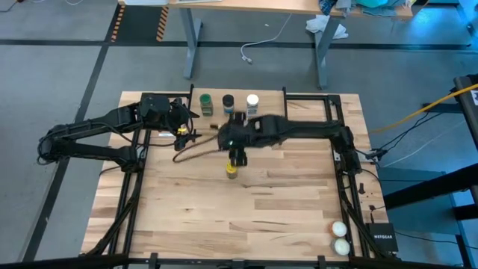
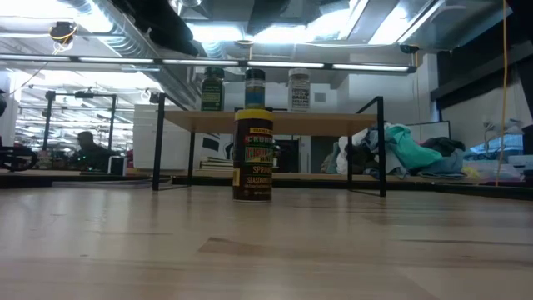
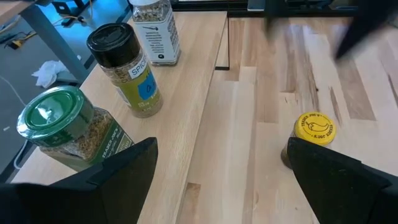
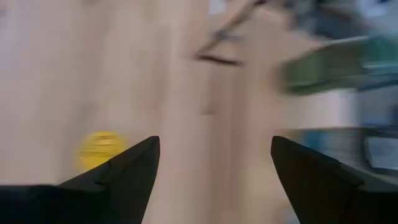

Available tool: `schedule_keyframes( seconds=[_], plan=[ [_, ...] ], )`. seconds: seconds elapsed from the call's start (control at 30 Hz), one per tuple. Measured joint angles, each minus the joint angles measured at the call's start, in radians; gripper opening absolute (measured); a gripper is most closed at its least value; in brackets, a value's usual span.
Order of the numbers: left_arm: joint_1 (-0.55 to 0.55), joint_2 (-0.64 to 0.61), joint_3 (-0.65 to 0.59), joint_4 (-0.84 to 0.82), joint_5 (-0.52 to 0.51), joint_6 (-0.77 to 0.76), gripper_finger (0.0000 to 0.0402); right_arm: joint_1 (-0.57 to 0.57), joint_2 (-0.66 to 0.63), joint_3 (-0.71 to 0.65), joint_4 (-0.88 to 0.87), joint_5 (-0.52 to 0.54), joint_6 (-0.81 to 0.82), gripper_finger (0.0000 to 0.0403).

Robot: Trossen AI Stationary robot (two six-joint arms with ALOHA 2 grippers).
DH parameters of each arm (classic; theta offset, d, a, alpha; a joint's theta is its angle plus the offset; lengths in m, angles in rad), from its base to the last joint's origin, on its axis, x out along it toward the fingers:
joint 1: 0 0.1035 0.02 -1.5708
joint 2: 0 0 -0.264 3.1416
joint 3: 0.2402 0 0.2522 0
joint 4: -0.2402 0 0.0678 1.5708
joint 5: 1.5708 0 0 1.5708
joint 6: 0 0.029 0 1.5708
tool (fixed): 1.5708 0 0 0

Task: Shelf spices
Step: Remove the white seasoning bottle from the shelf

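Three small cylindrical spice jars stand in a row on the low light-wood shelf [image 2: 275,122] with thin black metal legs at the far side of the table: the green-lidded jar [image 1: 206,103] on the left, the black-lidded jar [image 1: 228,102] in the middle, the white-lidded jar [image 1: 252,102] on the right. The fourth, an amber jar with a yellow lid [image 2: 252,155], stands upright on the big pale wooden tabletop [image 1: 246,205], just in front of the shelf and near its middle.

From above, the right gripper [image 1: 237,156] sits just beyond the yellow lid, fingers spread wide and holding nothing; the left gripper [image 1: 185,134] waits by the shelf's left end, also spread wide and empty.

The level view from the table edge shows the amber jar's printed label and the three jars lined up behind it, with parts of both arms above. The left wrist camera alone shows the lids up close, with a drawing on the yellow one. The right wrist camera is smeared by motion; the lid is just a yellow blur beside the dark finger on the left.

Two whitish balls [image 1: 340,237] lie at the near right corner, well apart from everything else.
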Motion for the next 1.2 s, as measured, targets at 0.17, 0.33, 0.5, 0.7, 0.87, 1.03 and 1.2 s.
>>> schedule_keyframes(
  seconds=[0.17, 0.33, 0.5, 0.7, 0.87, 1.03, 1.2],
  plan=[
    [-0.012, 0.0, 0.0, -0.018, 0.0, 0.0, 0.0351, -0.062, -0.059, 0.081, -0.002, 0.07, -0.122, 0.0314],
    [-0.032, 0.0, 0.0, -0.039, -0.001, 0.01, 0.0351, -0.163, -0.111, 0.1, -0.065, 0.079, -0.204, 0.0314],
    [-0.039, 0.0, 0.0, -0.038, -0.004, 0.024, 0.0351, -0.291, -0.113, 0.109, -0.142, -0.135, -0.178, 0.0315],
    [-0.039, 0.0, 0.0, -0.037, -0.006, 0.025, 0.0351, -0.408, -0.085, 0.109, -0.175, -0.258, -0.187, 0.0315],
    [-0.039, 0.0, 0.0, -0.037, -0.006, 0.026, 0.0351, -0.493, -0.085, 0.109, -0.172, -0.398, -0.182, 0.0315],
    [-0.039, 0.0, 0.0, -0.038, -0.006, 0.026, 0.0351, -0.55, -0.085, 0.109, -0.165, -0.477, -0.164, 0.0315],
    [-0.038, 0.0, 0.0, -0.038, -0.006, 0.03, 0.0351, -0.567, -0.085, 0.072, -0.169, -0.537, -0.142, 0.0315]
  ],
)
